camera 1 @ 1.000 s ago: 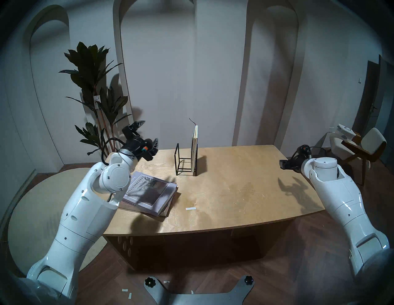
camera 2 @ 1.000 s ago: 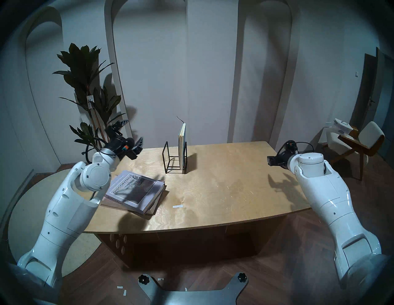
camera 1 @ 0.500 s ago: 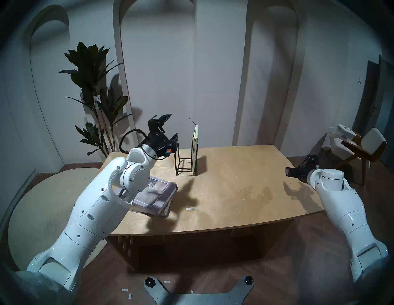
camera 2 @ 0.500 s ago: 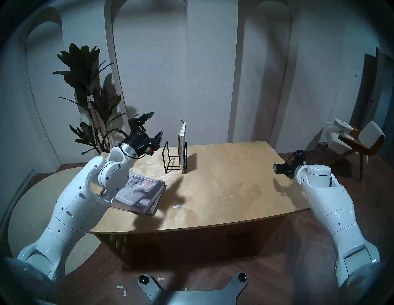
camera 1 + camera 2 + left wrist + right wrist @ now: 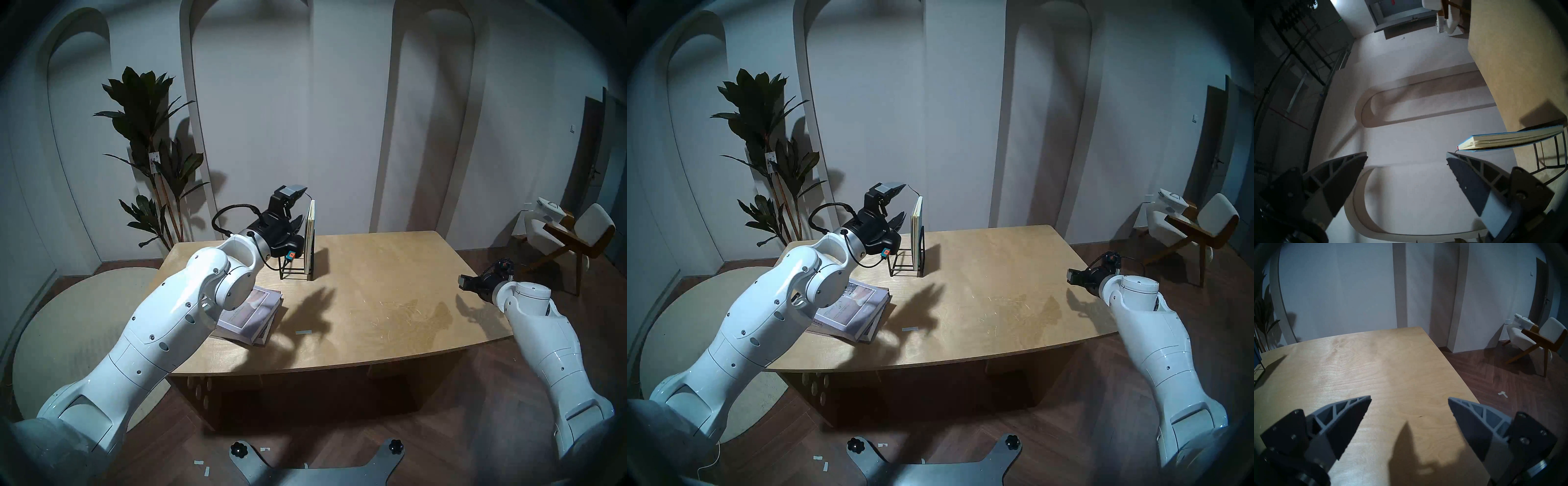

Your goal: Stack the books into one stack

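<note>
On the table's (image 5: 373, 305) near left, the grey book (image 5: 252, 314) lies on the brown book (image 5: 268, 334), partly hidden by the left arm. At the right edge the right gripper (image 5: 1409, 400) hangs wide and empty. Farther back, the left gripper (image 5: 1407, 156), wide and empty, sits just beside the blue book (image 5: 310, 220) upright in the rack (image 5: 291, 268).
</note>
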Robot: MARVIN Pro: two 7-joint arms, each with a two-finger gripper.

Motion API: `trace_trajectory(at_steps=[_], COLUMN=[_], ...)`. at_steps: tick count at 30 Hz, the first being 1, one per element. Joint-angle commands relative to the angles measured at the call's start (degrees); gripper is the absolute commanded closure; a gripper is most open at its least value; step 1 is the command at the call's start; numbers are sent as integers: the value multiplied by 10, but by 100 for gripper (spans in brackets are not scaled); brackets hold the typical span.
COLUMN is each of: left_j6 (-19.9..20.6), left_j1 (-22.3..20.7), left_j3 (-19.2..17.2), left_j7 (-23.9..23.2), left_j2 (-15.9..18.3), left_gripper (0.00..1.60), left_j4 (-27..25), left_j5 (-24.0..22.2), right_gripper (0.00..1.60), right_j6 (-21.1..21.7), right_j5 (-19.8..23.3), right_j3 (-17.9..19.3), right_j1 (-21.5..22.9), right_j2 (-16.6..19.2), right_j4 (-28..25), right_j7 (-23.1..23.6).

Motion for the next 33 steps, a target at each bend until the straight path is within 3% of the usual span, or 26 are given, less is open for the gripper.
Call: trace_trajectory(at_steps=[1,10,23,33], left_j6=[-12,-29,-48,-55], left_j1=[-58,-100,-154,-203], left_j3=[25,65,111,135], left_j7=[1,-2,-8,-25], left_j2=[-6,-17,-31,-37], left_gripper=[0,0,0,0], left_j4=[12,51,127,189], left_j5=[61,137,246,354], right_gripper=[0,0,0,0], right_j6=[-13,-36,-66,-93], right_j5=[20,39,58,75], right_j3=[31,70,99,123], right_j1=[-16,-14,-26,-50], right_j2=[-2,7,2,-4], right_j4=[-4,-29,-67,-95], right_j7=[0,3,28,53])
